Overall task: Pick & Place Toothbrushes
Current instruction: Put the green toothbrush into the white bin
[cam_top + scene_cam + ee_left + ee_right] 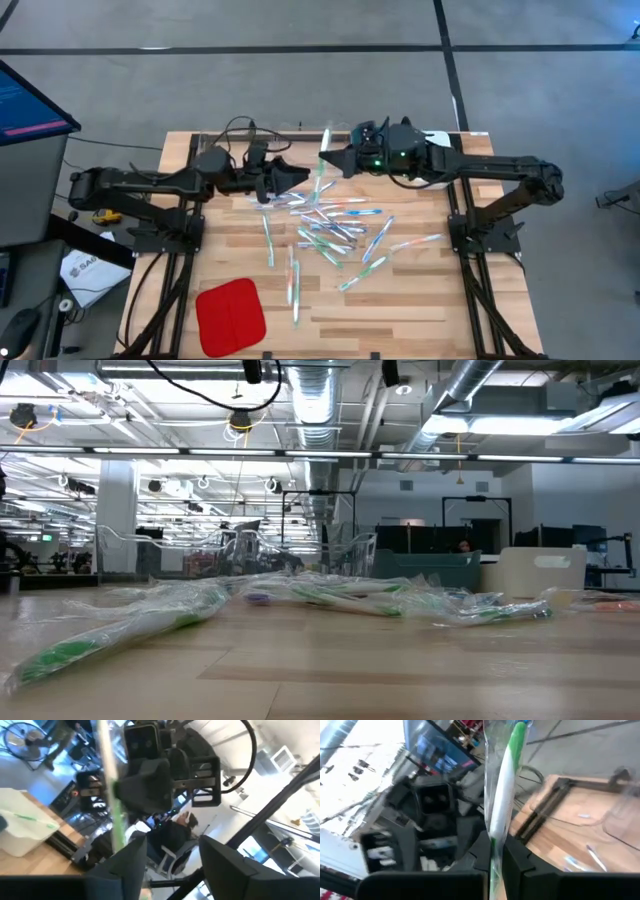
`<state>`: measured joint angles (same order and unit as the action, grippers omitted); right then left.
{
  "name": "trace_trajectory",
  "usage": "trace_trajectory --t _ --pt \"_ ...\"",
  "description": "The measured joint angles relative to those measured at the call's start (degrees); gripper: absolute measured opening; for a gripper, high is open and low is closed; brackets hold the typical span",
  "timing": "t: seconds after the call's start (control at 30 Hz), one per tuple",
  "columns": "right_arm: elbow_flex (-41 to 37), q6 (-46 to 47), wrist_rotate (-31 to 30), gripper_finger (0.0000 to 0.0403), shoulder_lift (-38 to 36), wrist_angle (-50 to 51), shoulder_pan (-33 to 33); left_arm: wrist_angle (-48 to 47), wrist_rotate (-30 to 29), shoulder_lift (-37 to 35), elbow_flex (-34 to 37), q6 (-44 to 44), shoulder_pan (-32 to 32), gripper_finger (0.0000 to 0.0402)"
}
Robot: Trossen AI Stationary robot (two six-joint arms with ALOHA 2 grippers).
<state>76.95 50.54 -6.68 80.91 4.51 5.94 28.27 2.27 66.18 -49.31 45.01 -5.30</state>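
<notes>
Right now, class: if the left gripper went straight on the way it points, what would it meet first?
Probably the green toothbrush held by the right gripper, then that gripper itself. The left gripper points straight at them, though the gap's depth is unclear.

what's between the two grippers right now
A green-accented toothbrush in clear wrap, shut in the right gripper. The open left gripper sits just beside it. The high view shows it; both wrist views show the other arm right behind the brush.

An open-plan industrial lab or workshop is hosting the setup: exposed silver ducts and pipes are running under a high ceiling, strip lights are glowing over rows of desks and monitors, and a wooden bench is standing on bare concrete floor.
</notes>
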Motion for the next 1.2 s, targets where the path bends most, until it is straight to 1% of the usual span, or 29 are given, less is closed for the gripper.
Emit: trace_trajectory --t 0.07,0.1,0.2,0.23,0.37,0.47,0.6,0.67,0.77,0.9,1.1,1.2 --pt "0.1 2.2 0.5 0.0011 -0.7 2.8 1.1 -0.2 -0.4 -0.5 0.1 0.0 0.0 0.0194" --pt "0.0 2.9 0.7 0.0011 -1.7 5.9 2.0 0.1 -0.4 -0.6 0.1 0.0 0.0 0.0198" --pt "0.2 4.2 0.4 0.0011 -3.7 11.6 5.1 -0.5 -0.3 -0.9 0.1 0.0 0.0 0.0202" --pt "0.1 4.7 0.2 0.0011 -4.8 15.2 6.6 -0.3 -0.4 -1.0 0.1 0.0 0.2 0.0202" --pt "0.0 5.7 -1.1 0.0011 -8.5 26.3 12.6 -0.4 -0.4 -1.0 0.4 0.0 0.7 0.0193" --pt "0.0 6.4 -2.6 0.0011 -10.6 36.3 18.4 -0.1 -0.4 -1.0 0.4 0.0 1.4 0.0184" --pt "0.0 6.5 -5.5 0.0011 -10.4 49.0 25.9 -0.2 -0.5 -1.0 0.4 -0.1 2.4 0.0172" --pt "0.0 6.5 -6.9 0.0011 -9.5 53.5 29.1 -0.2 -0.5 -1.0 0.4 -0.4 2.7 0.0166" --pt "0.0 5.8 -8.2 0.0011 -8.5 57.1 33.9 -0.2 -0.5 -1.0 0.4 -1.7 3.4 0.0159" --pt "0.0 3.0 -8.1 0.0011 -8.4 58.7 40.5 -0.2 -0.6 -1.0 0.4 -1.7 4.3 0.0151" --pt "-0.4 -6.6 -5.2 0.0011 -8.5 64.2 49.1 -0.2 -0.6 -1.0 0.4 -1.8 7.0 0.0145" --pt "-1.5 -9.0 -3.2 0.0011 -8.5 63.5 50.6 -0.2 -0.8 -1.0 0.4 -2.8 7.8 0.0144"
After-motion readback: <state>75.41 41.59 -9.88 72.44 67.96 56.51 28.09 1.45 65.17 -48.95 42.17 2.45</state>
